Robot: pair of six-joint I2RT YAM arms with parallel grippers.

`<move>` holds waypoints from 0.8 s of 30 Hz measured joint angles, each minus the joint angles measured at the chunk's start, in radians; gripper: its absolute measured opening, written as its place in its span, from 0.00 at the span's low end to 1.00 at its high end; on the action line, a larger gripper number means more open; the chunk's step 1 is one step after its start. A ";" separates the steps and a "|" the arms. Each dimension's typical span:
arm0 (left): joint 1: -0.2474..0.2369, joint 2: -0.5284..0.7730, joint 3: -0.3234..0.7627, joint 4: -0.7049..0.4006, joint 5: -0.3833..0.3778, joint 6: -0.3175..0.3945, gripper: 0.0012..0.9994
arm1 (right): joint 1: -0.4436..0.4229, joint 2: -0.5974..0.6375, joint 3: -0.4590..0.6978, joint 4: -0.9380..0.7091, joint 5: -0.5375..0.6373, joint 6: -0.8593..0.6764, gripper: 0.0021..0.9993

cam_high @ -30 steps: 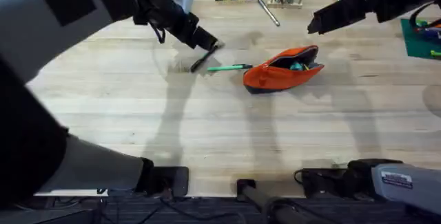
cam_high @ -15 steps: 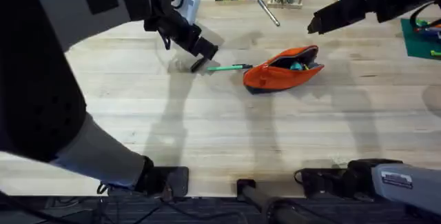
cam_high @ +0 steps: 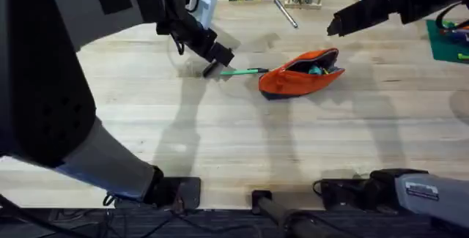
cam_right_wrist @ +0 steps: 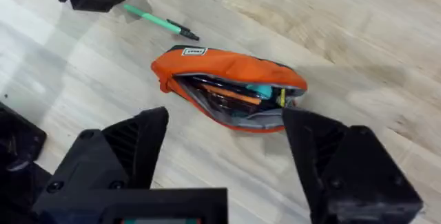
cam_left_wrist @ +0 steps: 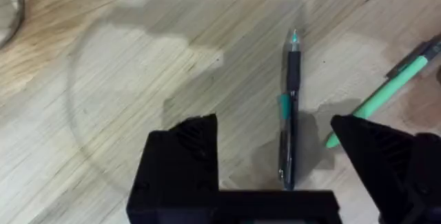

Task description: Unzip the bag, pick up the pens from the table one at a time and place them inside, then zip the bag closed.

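We have the left gripper [cam_left_wrist: 275,162] spread wide, straddling the slim black pen [cam_left_wrist: 289,107] flat on the light wooden table [cam_high: 242,143], lined up to pinch it. The thin green pen [cam_high: 243,71] lies just beside it. The orange fabric pouch [cam_high: 300,73] sits unzipped to the right. The right gripper [cam_right_wrist: 227,155] hovers above it, jaws apart, holding nothing.

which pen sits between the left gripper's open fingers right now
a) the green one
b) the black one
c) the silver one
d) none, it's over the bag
b: the left wrist view shows the black pen lying on the table between the open fingers of the left gripper, the green pen off to one side.
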 joint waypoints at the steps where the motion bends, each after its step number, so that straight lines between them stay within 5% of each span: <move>1: -0.001 0.000 0.000 -0.002 0.000 0.000 0.99 | 0.000 0.000 0.000 0.000 0.000 0.000 1.00; 24: -0.004 0.065 0.020 -0.048 -0.011 0.001 0.99 | 0.000 0.000 0.000 0.000 0.000 0.000 1.00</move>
